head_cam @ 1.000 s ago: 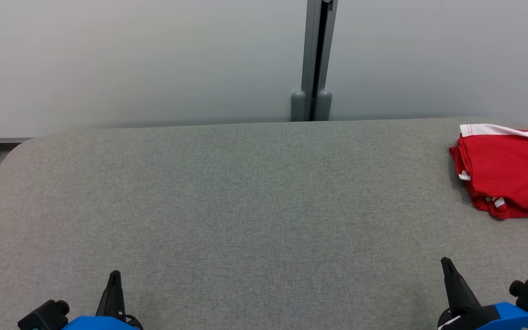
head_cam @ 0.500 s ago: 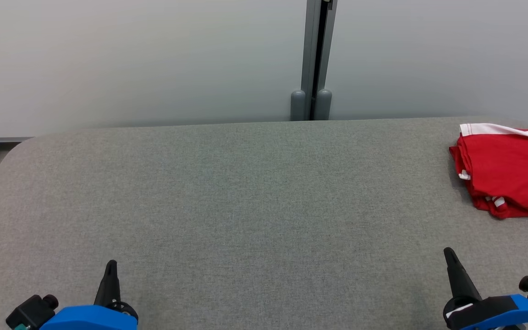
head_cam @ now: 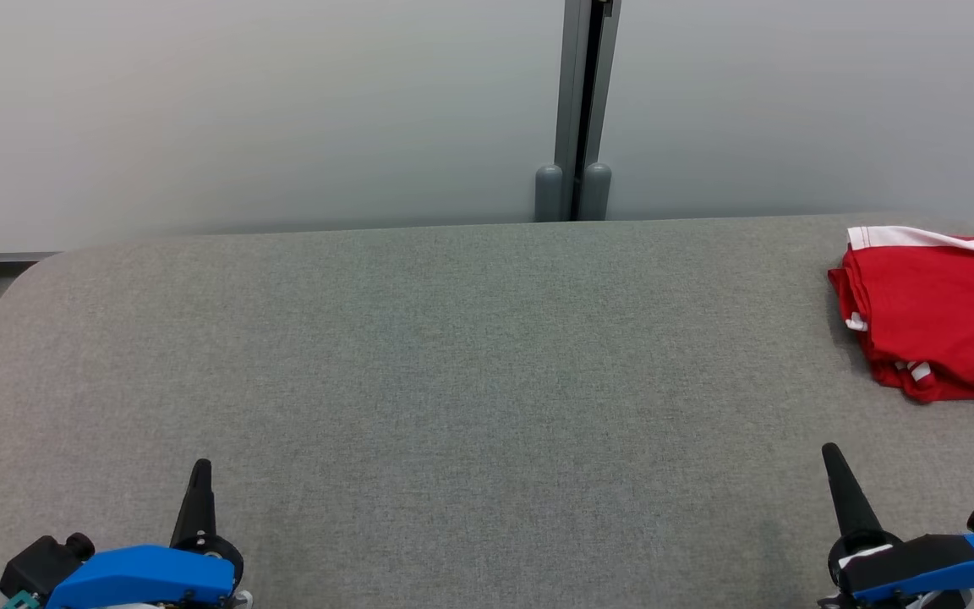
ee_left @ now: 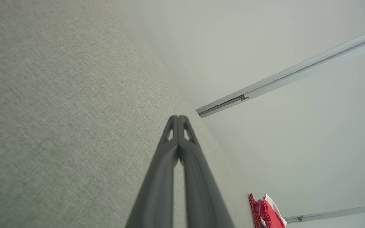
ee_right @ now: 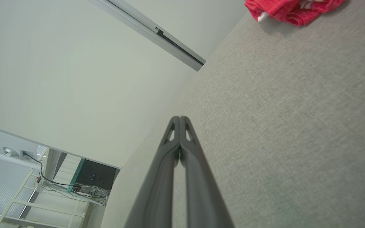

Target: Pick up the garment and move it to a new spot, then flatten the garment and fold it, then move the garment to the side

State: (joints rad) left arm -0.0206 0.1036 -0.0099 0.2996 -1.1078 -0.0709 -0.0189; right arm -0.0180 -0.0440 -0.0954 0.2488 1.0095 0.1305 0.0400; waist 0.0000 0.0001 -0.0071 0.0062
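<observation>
- Two grippers have their fingers pressed together, holding nothing. The left gripper (head_cam: 200, 467) sits low at the near left of the table (head_cam: 453, 355). The right gripper (head_cam: 831, 450) sits low at the near right. Both point toward the wall (head_cam: 242, 110).
- The garment (head_cam: 939, 317) is red and lies on the table at the far right, close to the far edge and well apart from both grippers.
- From the right gripper it lies ahead and a little to the right. From the left gripper it lies across nearly the whole table, so the right arm is much the nearer.
- In the right wrist view the garment (ee_right: 291, 9) is at the top, off to one side of the line of the closed fingers (ee_right: 180, 117). In the left wrist view it is a small patch (ee_left: 265, 213) in the bottom corner, far beyond the tips (ee_left: 178, 117).
- It lies in stacked layers, with their edges facing the table's middle. A white band (head_cam: 935, 240) runs left to right along its far side.
- Its long axis cannot be judged, because the head view cuts off its right part.
- A compact bundle at the side fits a garment folded and set aside. It also fits one lying bunched, awaiting pickup. The pictures do not settle which.
- Small white tabs (head_cam: 856, 322) show on its left edge; whether they are labels or trim is unclear.
</observation>
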